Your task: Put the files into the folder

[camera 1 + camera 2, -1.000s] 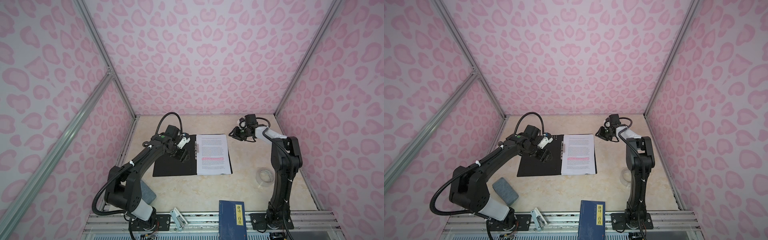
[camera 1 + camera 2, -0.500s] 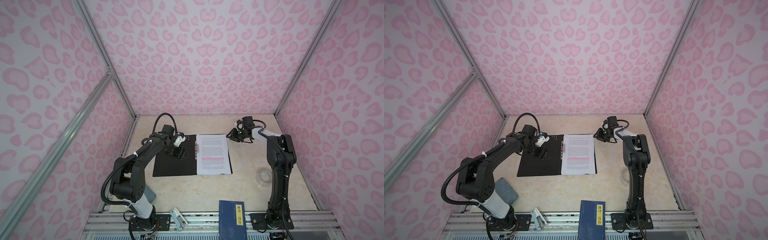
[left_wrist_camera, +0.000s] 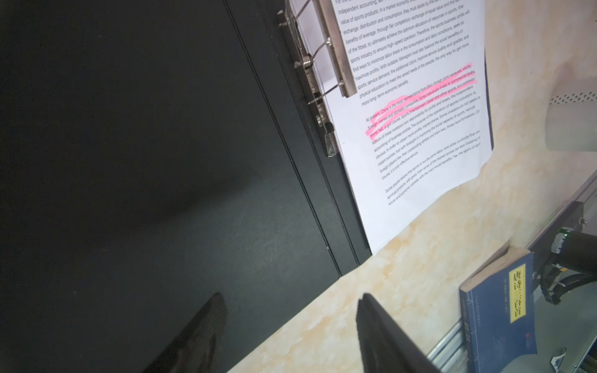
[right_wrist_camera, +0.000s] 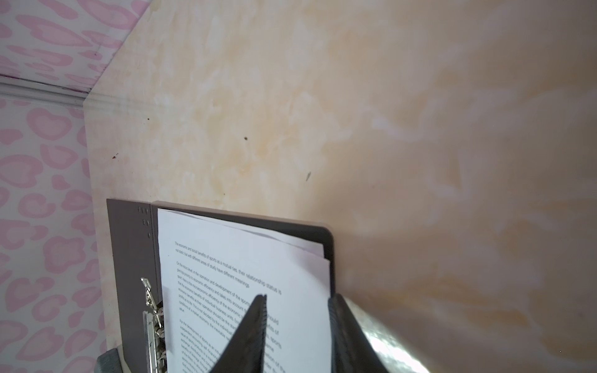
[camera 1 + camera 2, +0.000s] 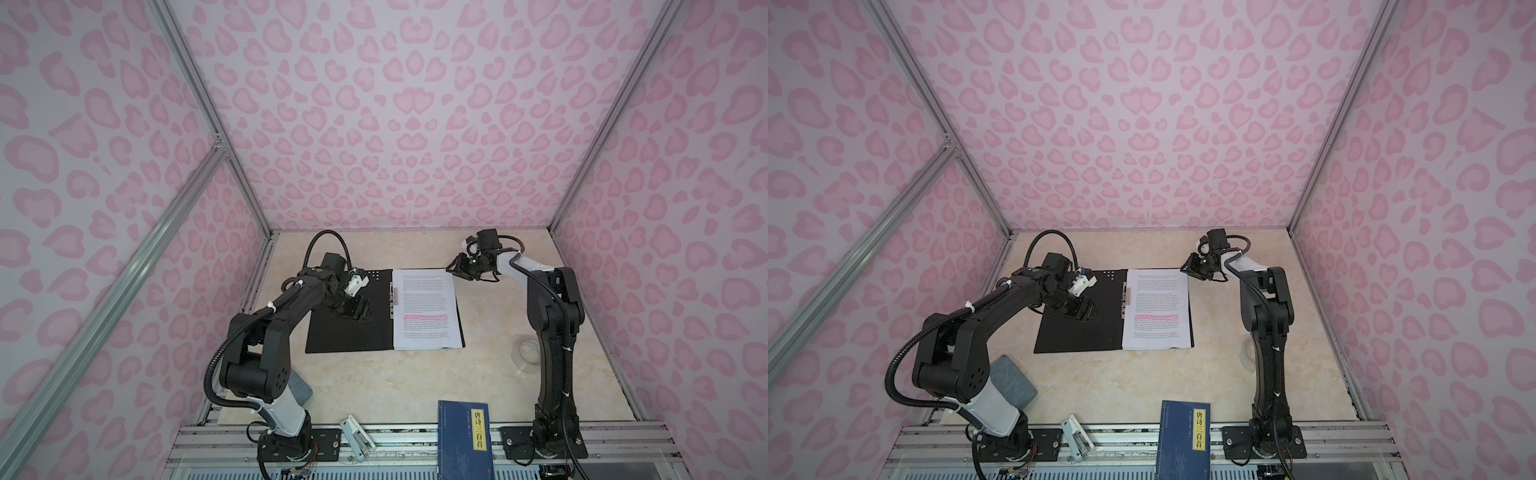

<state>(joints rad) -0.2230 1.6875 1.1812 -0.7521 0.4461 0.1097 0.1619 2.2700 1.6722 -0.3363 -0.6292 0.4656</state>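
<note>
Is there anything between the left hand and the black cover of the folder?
Nothing visible. The left hand hangs open over the bare black flap of the folder; the files lie on its other half.

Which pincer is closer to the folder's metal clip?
Left. The left pincer hovers over the folder's black cover beside the metal clip; the right pincer hangs at the far corner of the papers.

Left arm (image 5: 286, 303) reaches forward, elbow low, wrist pitched down. Left tool (image 5: 359, 311) points down toward the middle, jaws wide apart, nothing between them. Right arm (image 5: 548, 316) stands tall, forearm reaching forward and inward. Right tool (image 5: 457, 268) tips down, jaws parted with a narrower gap, empty.
</note>
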